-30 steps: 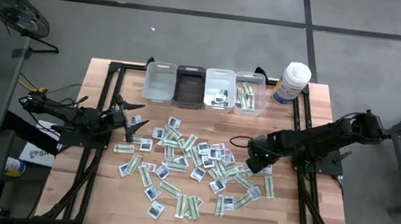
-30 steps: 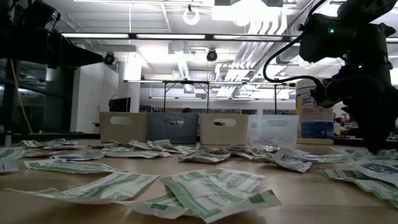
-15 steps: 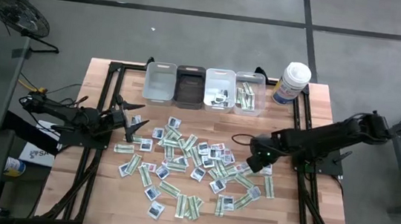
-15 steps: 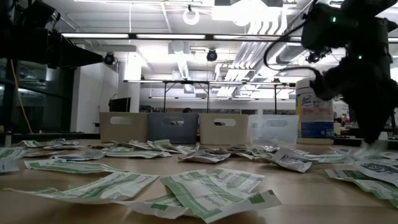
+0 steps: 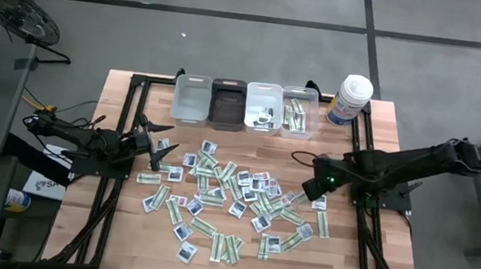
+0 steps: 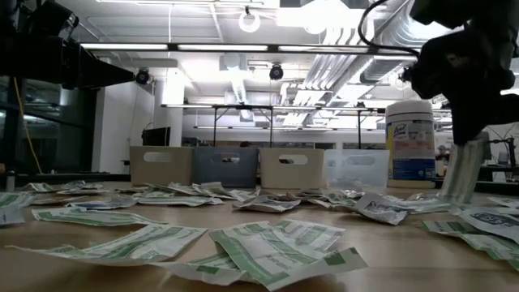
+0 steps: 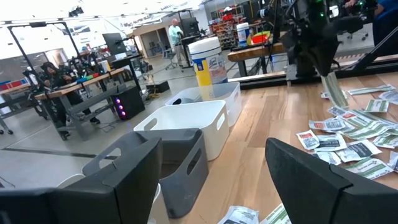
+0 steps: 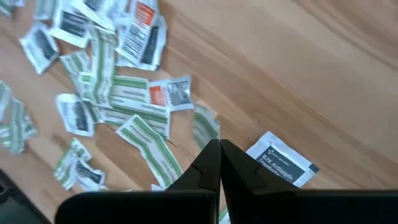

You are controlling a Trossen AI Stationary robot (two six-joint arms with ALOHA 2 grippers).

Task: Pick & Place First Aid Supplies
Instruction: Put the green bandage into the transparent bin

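Observation:
Many small first aid packets point(image 5: 234, 196), green-and-white strips and squarish white ones, lie flat and scattered over the middle of the wooden table. My right gripper point(image 5: 317, 186) hangs above the pile's right side, slanting down, shut on one green-and-white strip packet point(image 6: 461, 172). That packet also shows in the left wrist view point(image 7: 336, 88). My left gripper point(image 5: 163, 144) waits level at the table's left side, open, nothing between its fingers point(image 7: 311, 180). My right gripper pinches the strip packet's upper end point(image 6: 472, 144) between its two fingers, coming from above and slanting down. The packet point(image 8: 206, 127) hangs lengthwise below the fingertips, slightly tilted, and looks lifted clear of the table.
Four small bins point(image 5: 245, 105) stand in a row at the table's far edge, the two right ones holding packets. A tall white canister point(image 5: 350, 99) stands to their right. Bare wood lies right of the pile point(image 5: 347, 226). A squarish white packet point(image 8: 283, 163) lies under the right gripper.
My right gripper has risen from the pile and drawn a little toward the table's far edge, tipping less steeply. The green-and-white strip has come up with it, off the table, and now hangs below the fingers.

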